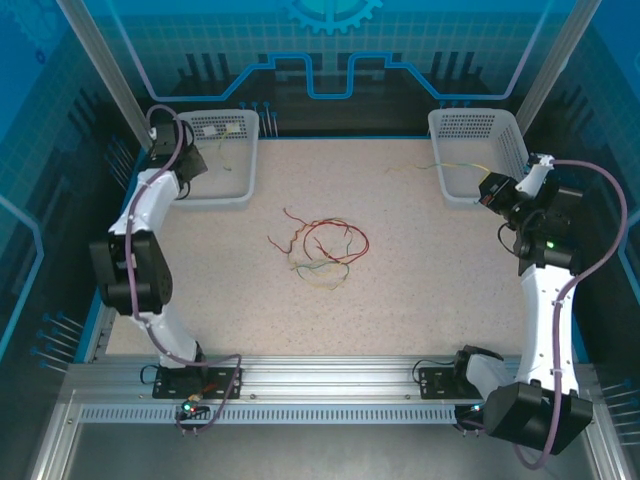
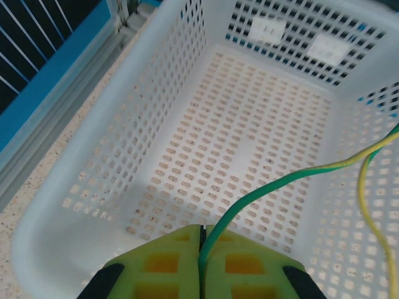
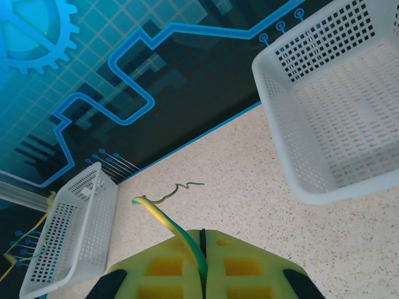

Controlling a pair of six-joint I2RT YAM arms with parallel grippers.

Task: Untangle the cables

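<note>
Left tool [image 2: 201, 240]: clenched, the pads pinching a green-and-yellow cable [image 2: 280, 180]. I hold it above the left basket [image 2: 93, 156] at the far left corner of the desk [image 1: 420, 290].

Left cable's run: from my pads it rises and bends off to the right, over the basket's floor toward its right wall. A thinner yellow stretch droops down on that side.

Right tool [image 3: 202, 240]: clenched as well, gripping a second yellow-green cable [image 3: 168, 221]. I hold it just beside the near left corner of the right basket [image 1: 440, 125].

Right cable's run: from above it stretches leftward across that basket's rim, and its wavy free end hangs over the bare desk.

Tangle [image 1: 318, 247]: lies in the middle of the desk, between my two arms and well apart from both baskets.

Direction from the tools: right of the left tool and left of the right tool, and closer to the arm bases than either.

Long axis: the heap spreads more left to right than front to back.

Nearer arm: I judge the left slightly nearer, but the difference is small.

Look of the tangle: thin, wavy red wires [image 1: 335, 232] loop over the far side. Pale yellow-green wires [image 1: 318, 272] curl beneath on the near side. The strands cross each other, and I cannot count them.

Next move, as I judge it: both tools are occupied, so each held cable must be released before I can reach for the heap.
</note>
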